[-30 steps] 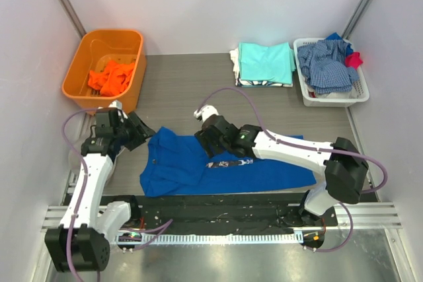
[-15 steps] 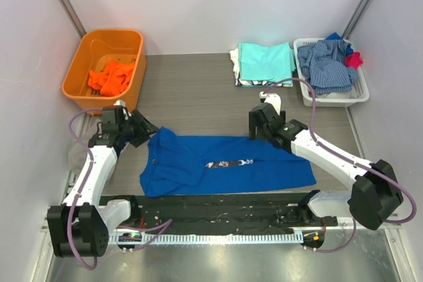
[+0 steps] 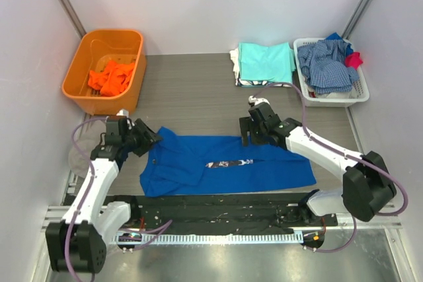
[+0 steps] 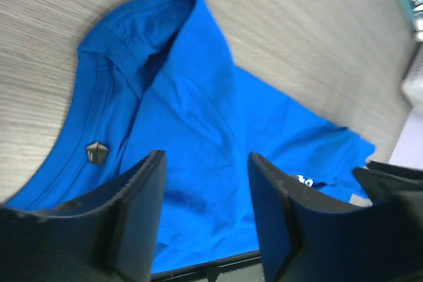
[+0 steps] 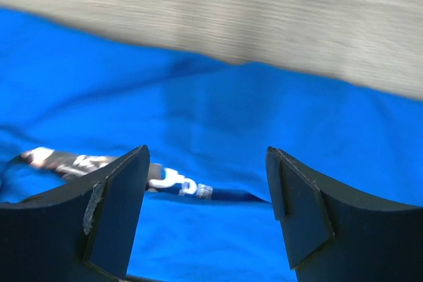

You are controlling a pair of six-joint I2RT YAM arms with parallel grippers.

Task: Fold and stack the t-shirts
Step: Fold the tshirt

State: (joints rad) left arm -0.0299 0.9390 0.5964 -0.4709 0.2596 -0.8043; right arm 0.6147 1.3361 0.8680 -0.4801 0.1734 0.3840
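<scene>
Right gripper (image 5: 206,160) gaped wide and empty just above the far long edge of the blue t-shirt (image 3: 264,166), stretched crosswise beneath it.

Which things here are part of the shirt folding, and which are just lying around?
Job: blue t-shirt, folded aqua t-shirt, orange t-shirt in the orange bin.
Lying about: checked garment, red cloth, both in the white basket.
</scene>
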